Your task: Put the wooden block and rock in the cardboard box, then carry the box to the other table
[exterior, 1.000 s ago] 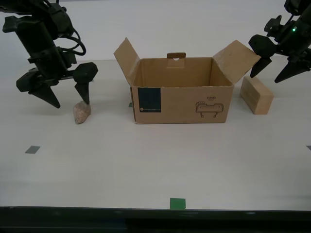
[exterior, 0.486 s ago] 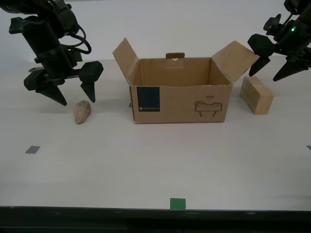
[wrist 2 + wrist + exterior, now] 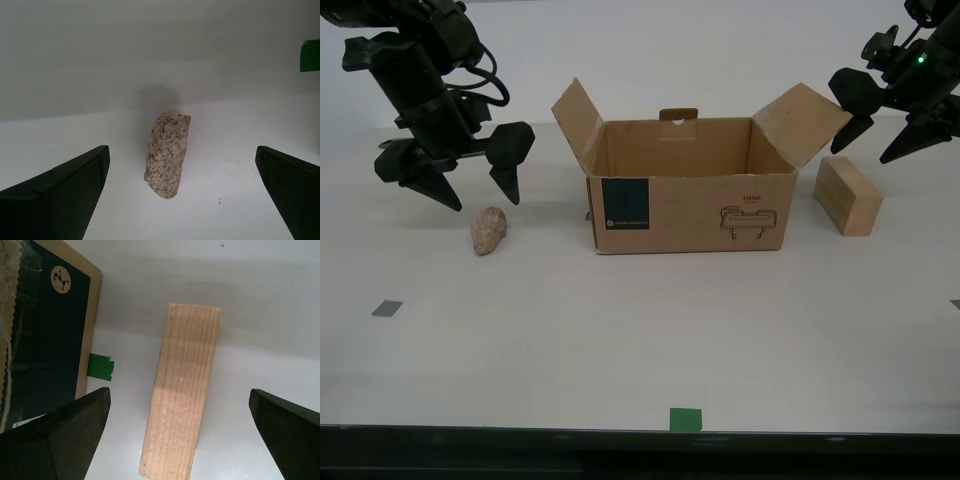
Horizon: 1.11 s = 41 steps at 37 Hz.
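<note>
My second end effector (image 3: 475,192) hangs with its fingers spread wide and nothing between them. The small, rough, pinkish-beige speckled rock (image 3: 488,230) lies on the white worktop (image 3: 620,330) just below it, clear of both fingertips; in the second wrist view the rock (image 3: 167,154) sits midway between the two dark fingers (image 3: 60,195), touching neither.

My first end effector (image 3: 875,150) is also spread wide and empty, poised above the pale tan rectangular wooden block (image 3: 848,195). In the first wrist view the block (image 3: 182,390) lies lengthwise between the fingers (image 3: 285,430) without contact, its grain running along its length.

The brown corrugated cardboard box (image 3: 690,205) stands between the two end effectors with its flaps open, showing a dark teal square label and a line drawing on its front. The block rests just beside the box wall nearest my first end effector; the rock sits near the opposite wall, apart from it. A piece of green tape (image 3: 100,366) shows beside the box in the first wrist view, and another green square (image 3: 685,419) lies near the worktop's front edge.
</note>
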{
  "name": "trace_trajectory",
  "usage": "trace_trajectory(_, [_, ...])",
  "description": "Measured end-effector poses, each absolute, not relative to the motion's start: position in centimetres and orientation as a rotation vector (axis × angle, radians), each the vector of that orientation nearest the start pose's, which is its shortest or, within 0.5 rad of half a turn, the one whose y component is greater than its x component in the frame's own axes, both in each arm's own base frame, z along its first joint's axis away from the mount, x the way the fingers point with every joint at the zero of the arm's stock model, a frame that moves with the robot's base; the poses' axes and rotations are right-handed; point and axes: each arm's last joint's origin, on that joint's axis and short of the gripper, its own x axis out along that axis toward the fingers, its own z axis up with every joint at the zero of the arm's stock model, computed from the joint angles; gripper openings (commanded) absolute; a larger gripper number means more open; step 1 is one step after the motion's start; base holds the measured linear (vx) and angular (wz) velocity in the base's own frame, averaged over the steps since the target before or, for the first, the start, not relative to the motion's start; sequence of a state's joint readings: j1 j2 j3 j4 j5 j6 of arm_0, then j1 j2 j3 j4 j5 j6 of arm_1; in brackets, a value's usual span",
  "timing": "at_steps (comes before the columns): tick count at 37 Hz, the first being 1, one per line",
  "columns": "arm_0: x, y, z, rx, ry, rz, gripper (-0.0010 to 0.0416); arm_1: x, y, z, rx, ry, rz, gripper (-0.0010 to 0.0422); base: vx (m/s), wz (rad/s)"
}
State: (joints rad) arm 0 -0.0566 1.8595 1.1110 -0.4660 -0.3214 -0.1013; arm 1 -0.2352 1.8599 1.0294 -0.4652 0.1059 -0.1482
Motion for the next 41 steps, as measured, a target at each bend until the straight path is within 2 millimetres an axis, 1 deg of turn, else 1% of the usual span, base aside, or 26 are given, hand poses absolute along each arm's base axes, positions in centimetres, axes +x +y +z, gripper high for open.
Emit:
trace_trajectory(7, [34.8, -1.0, 14.3, 0.144, 1.182, 0.29, 0.0387, 32.3, -8.0, 12.3, -0.034, 1.295, -0.185, 0.04, 0.0, 0.0])
trace_trajectory(13, [34.2, -0.8, 13.3, 0.223, 1.166, 0.336, 0.0387, 32.4, -8.0, 12.4, -0.035, 1.282, -0.187, 0.04, 0.0, 0.0])
trace_trajectory(19, [33.8, -0.7, 12.5, 0.23, 1.137, 0.346, 0.0387, 32.4, -8.0, 12.4, -0.035, 1.281, -0.187, 0.04, 0.0, 0.0])
trace_trajectory(22, [33.8, -0.8, 12.4, 0.227, 1.136, 0.341, 0.0387, 32.4, -8.0, 12.4, -0.035, 1.282, -0.187, 0.04, 0.0, 0.0])
trace_trajectory(27, [33.7, -1.0, 12.3, 0.179, 1.15, 0.265, 0.0387, 32.4, -8.0, 12.4, -0.035, 1.282, -0.187, 0.04, 0.0, 0.0])
trace_trajectory(35, [33.8, -1.1, 12.4, 0.178, 1.146, 0.263, 0.0387, 32.2, -8.0, 12.2, -0.034, 1.295, -0.185, 0.04, 0.0, 0.0])
trace_trajectory(41, [33.7, -1.1, 12.2, 0.179, 1.151, 0.262, 0.0387, 31.8, -7.9, 11.7, -0.03, 1.306, -0.179, 0.04, 0.0, 0.0])
